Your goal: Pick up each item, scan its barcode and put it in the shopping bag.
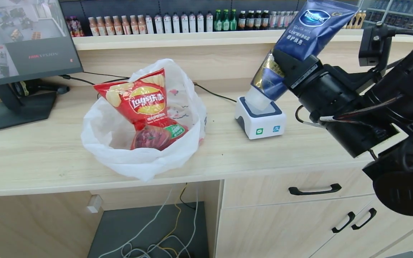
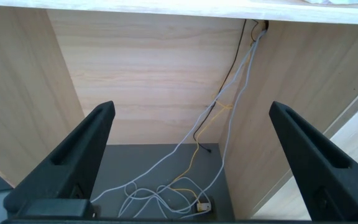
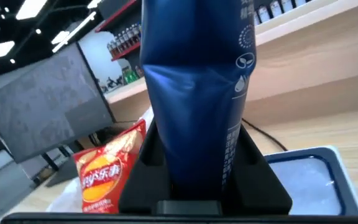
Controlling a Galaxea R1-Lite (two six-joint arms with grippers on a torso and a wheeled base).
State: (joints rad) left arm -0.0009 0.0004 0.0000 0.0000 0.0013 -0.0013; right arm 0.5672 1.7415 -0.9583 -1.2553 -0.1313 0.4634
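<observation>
My right gripper [image 1: 281,70] is shut on a blue tube [image 1: 305,34] with a white cap, held tilted with the cap end just above the white barcode scanner [image 1: 260,120] on the counter. The right wrist view has the blue tube [image 3: 197,93] between the fingers [image 3: 151,155], with the scanner [image 3: 312,177] beyond. A white shopping bag [image 1: 142,157] sits open at the counter's middle, holding a red chip bag [image 1: 142,98]. My left gripper [image 2: 191,155] hangs open below the counter, nothing between its fingers.
A monitor [image 1: 20,39] on a black stand occupies the counter's left. A raised shelf behind carries a row of bottles [image 1: 177,22]. Drawers with black handles [image 1: 314,190] are below on the right. Loose cables [image 2: 185,186] lie on the floor under the counter.
</observation>
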